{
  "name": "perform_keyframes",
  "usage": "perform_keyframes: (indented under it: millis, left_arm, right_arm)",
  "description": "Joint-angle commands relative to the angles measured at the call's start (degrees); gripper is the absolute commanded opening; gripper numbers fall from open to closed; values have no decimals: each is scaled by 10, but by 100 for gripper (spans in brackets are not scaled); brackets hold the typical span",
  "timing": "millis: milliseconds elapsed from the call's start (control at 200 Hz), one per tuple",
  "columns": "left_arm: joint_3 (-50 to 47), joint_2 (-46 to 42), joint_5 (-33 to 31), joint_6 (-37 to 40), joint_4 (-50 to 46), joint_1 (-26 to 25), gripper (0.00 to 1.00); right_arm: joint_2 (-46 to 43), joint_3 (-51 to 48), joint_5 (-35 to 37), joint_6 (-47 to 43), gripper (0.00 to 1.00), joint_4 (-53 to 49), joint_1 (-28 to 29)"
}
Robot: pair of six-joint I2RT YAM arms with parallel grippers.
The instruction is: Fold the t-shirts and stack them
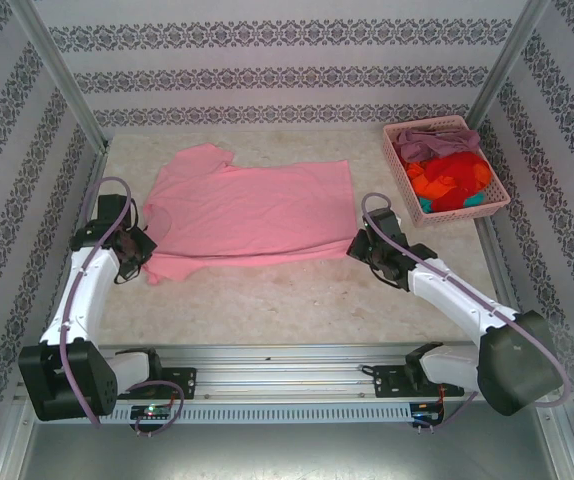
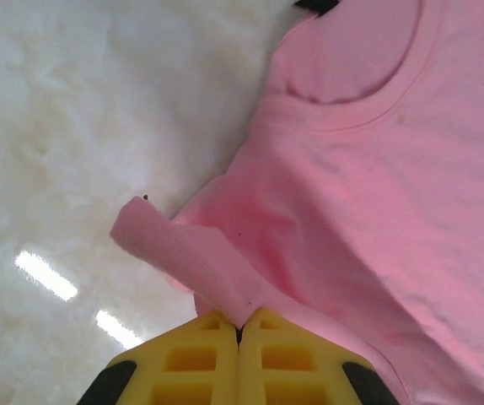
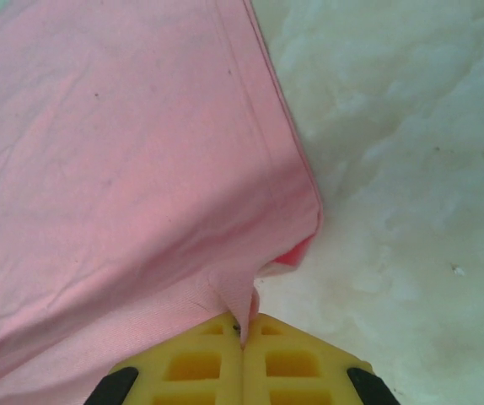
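A light pink t-shirt [image 1: 257,210] is lying flat on the bench [image 1: 297,300]; the left hand [image 2: 239,327] is pinching its sleeve, the right hand [image 3: 242,331] its hem corner (limp cloth, likely best held by edges).

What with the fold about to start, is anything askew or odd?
Nothing spilled or torn. The pink shirt lies slightly skewed, its sleeve bunched where the left pincer grips it; the right pincer grips a hem corner.
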Motion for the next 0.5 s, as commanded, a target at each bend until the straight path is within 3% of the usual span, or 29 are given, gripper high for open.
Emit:
perform_keyframes:
  millis: [0,295,495]
  left_arm:
    - [39,12,-22,50,8,5,0]
    - [93,51,-36,94,50,-3,0]
    - [110,88,-6,131,102,-9,0]
  right_arm:
    - [9,27,18,-33,0,3,-8]
    - [45,49,6,-56,0,31,-35]
    - [57,61,-1,-68,0,44,-48]
